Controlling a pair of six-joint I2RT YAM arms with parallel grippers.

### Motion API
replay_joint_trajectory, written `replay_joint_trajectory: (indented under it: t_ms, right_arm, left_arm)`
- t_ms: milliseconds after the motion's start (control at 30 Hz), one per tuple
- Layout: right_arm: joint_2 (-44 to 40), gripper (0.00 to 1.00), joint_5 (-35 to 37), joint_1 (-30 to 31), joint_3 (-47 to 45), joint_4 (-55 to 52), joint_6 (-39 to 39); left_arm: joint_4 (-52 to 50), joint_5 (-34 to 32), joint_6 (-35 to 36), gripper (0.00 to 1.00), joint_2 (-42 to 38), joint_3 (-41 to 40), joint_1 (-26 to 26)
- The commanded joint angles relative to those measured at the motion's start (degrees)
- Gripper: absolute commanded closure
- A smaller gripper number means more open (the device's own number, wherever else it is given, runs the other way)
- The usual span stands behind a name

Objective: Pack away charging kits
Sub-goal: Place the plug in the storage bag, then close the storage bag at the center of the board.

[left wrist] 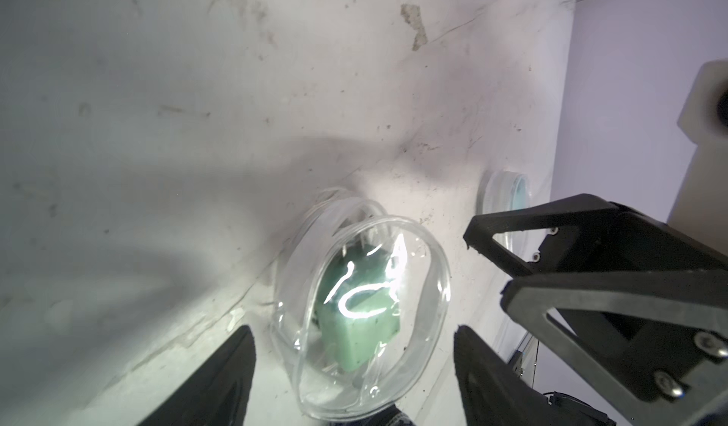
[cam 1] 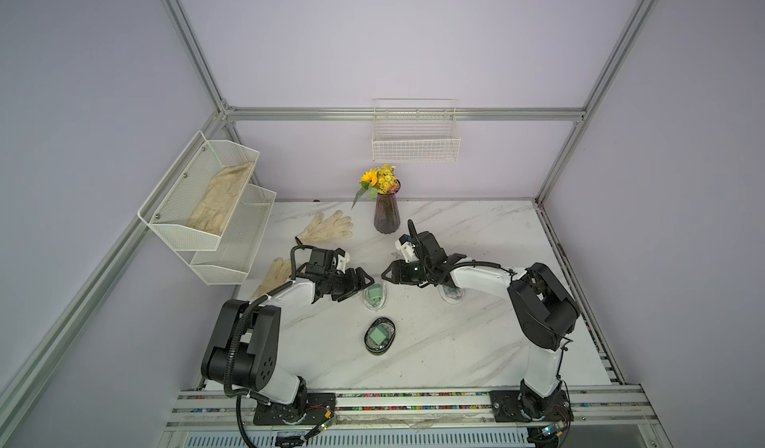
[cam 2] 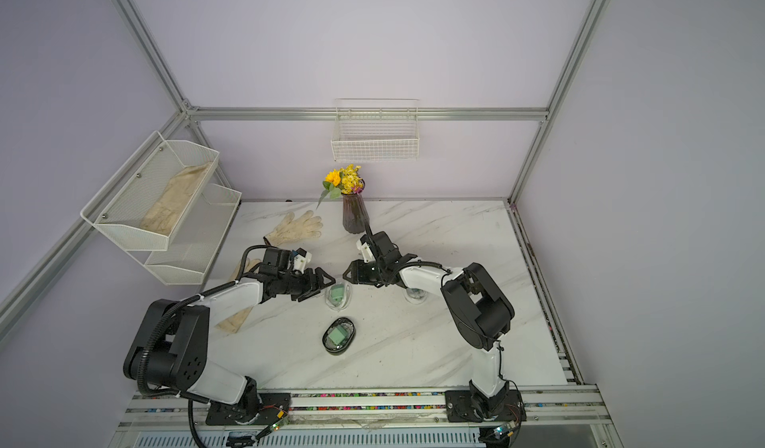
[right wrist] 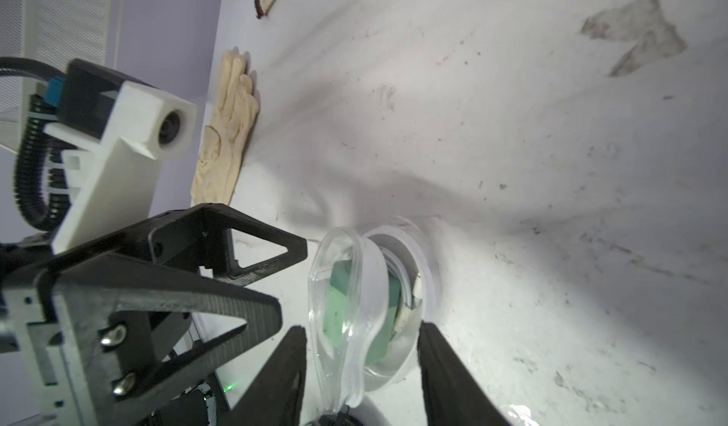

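— What are you seeing from above?

— In both top views the left pincer [cam 1: 364, 278] and right pincer [cam 1: 387, 276] are facing each other over a clear case [cam 1: 374, 307] at the middle of the tabletop [cam 1: 455, 350], with a mint adapter [cam 1: 374, 294] sitting inside. Just below it in the frame, a dark-rimmed case [cam 2: 352, 330] is lying shut around a second mint adapter [cam 2: 337, 336]. That kit is looking finished to me.

— And the left wrist view?

— The left pincer [left wrist: 351, 327] is standing open, jaws either side of the clear case at lower centre, not visibly pressing it. At centre right a third case [left wrist: 486, 191] is showing a teal adapter [left wrist: 519, 193]. I cannot tell whether that one is closed.

— Right wrist?

— The right pincer [right wrist: 363, 325] is straddling the same clear case at lower centre, with its lid [right wrist: 354, 286] standing half up. Whether it is squeezing, I cannot tell. So I am judging one kit packed, one being closed and one needing a check.
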Motion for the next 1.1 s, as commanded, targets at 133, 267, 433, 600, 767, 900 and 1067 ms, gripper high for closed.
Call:
replay_joint_trajectory:
  t_ms: [133,267,433,600,767,900,1067]
  right_arm:
    - [1.24,0.63,-1.82,1.65,1.91,-1.84,-1.26]
    - [1.41,0.63,-2.86,1.75,0.69,-0.55,-0.74]
    - [2.78,0.78,-3.01,2.10,1.27,-1.19,-1.08]
    - [3.51,1.00,-1.54,2.02,0.67,-2.39,-1.43]
    - [4.86,1.00,-0.95,1.19,-1.04,-2.37,-2.46]
    - [6.57,1.00,-0.99,0.96,-1.14,-2.14,-3.34]
    - [8.06,1.00,-1.24,-0.89,-2.23,-1.52,-4.16]
  left_arm:
    - [2.08,-0.16,0.87,0.22,0.13,-0.14,-0.24]
    - [2.69,0.51,0.64,0.21,0.72,-1.20,-0.26]
    - [3.04,-0.32,-0.03,0.21,0.89,-2.16,-1.51]
    - [3.90,-0.17,-1.05,0.22,1.11,-3.34,-2.60]
    - [4.16,-0.94,-2.15,0.21,1.67,-3.88,-3.36]
    - [3.69,-1.27,-2.73,0.21,2.69,-3.47,-3.45]
    - [2.12,-4.38,-2.80,0.22,1.56,-3.73,-3.48]
